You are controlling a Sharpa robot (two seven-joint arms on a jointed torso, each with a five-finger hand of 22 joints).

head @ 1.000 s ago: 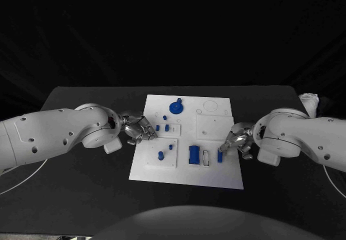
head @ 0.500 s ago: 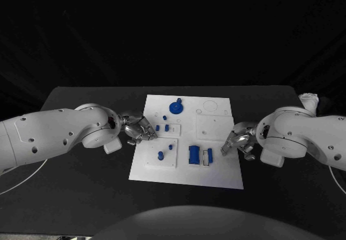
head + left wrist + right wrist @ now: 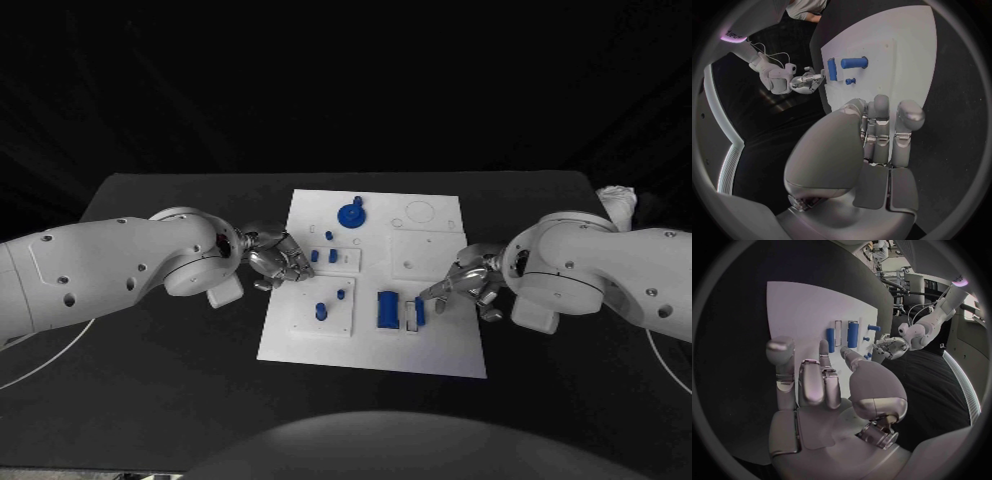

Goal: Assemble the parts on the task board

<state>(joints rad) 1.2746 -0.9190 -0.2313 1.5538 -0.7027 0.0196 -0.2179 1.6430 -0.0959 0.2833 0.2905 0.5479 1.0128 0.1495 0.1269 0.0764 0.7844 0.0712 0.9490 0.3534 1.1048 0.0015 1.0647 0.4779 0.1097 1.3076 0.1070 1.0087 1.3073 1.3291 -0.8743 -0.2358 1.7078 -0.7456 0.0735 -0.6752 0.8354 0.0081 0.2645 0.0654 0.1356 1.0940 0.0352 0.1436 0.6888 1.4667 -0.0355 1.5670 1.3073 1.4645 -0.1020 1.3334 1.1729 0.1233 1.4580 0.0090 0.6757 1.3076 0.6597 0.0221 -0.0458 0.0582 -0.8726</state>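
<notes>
The white task board (image 3: 433, 345) lies in the middle of the table. On it a large blue block (image 3: 387, 308) lies flat, with a thin blue piece (image 3: 420, 312) just to its right at a narrow slot. My right hand (image 3: 464, 283) reaches over the board's right side; a fingertip (image 3: 824, 346) touches the end of the thin blue piece (image 3: 830, 339) and nothing is gripped. My left hand (image 3: 274, 258) sits at the board's left edge with its fingers (image 3: 879, 125) curled in and holds nothing. Small blue pegs (image 3: 315, 256) stand beside it.
A round blue knob (image 3: 352, 213) sits at the board's far end, and two more blue parts (image 3: 340, 293) stand on the near-left plate. Black table (image 3: 173, 350) surrounds the board. A white object (image 3: 619, 196) rests at the table's far right edge.
My right hand has moved left over the board, and the thin blue piece has shifted left with it, up against the slot beside the large block. The left hand has stayed still.
</notes>
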